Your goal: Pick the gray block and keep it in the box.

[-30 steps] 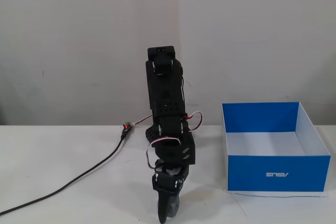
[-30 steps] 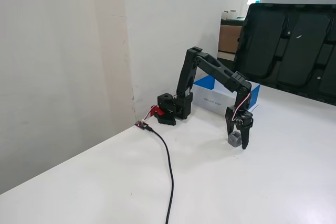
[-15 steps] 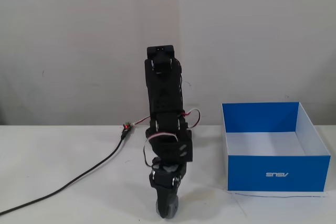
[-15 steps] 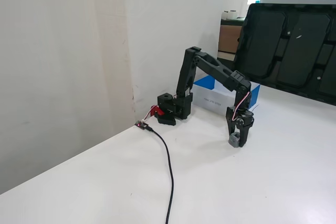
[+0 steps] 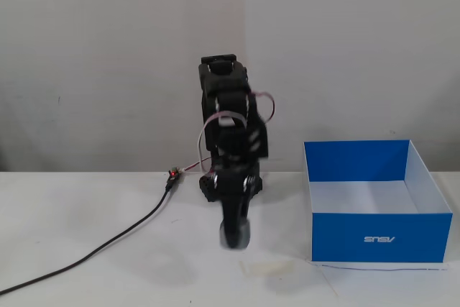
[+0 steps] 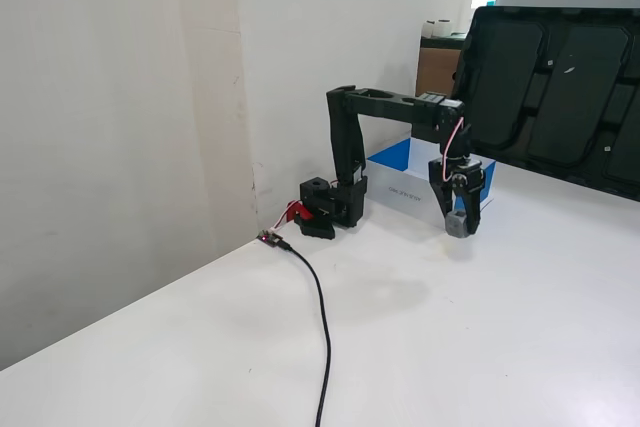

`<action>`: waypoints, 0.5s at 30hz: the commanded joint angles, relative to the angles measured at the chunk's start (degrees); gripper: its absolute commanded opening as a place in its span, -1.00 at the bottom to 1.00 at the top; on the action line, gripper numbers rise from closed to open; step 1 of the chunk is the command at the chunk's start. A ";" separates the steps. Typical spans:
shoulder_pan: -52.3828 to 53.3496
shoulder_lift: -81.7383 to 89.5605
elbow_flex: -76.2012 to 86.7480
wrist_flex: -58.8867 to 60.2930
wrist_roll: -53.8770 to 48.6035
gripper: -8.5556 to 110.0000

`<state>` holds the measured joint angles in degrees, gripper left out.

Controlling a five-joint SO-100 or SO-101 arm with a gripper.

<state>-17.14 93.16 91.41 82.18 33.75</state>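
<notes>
My gripper (image 5: 235,239) (image 6: 458,227) points down and is shut on the gray block (image 5: 235,234) (image 6: 456,224), a small gray cube held a little above the white table. In a fixed view the block looks blurred. The box (image 5: 377,239) is bright blue with a white logo on its near side, open on top and pale inside. It stands on the table to the right of the gripper in that view. In the other fixed view the box (image 6: 398,157) stands behind the arm, partly hidden by it.
A black cable (image 5: 108,246) (image 6: 322,317) runs across the table from a small board with a red light (image 5: 172,174) (image 6: 268,238) next to the arm's base (image 5: 230,185) (image 6: 330,205). Large black panels (image 6: 560,87) lean at the back right. A wall stands behind the arm.
</notes>
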 commanded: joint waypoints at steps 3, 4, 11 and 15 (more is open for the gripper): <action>-6.94 6.68 -13.36 9.05 -5.10 -0.69; -8.61 6.68 -14.77 10.02 -6.33 -0.69; -20.48 8.09 -18.19 11.34 -14.33 -0.69; -28.30 8.44 -17.23 11.87 -18.11 -0.69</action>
<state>-39.02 96.42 77.87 93.69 18.90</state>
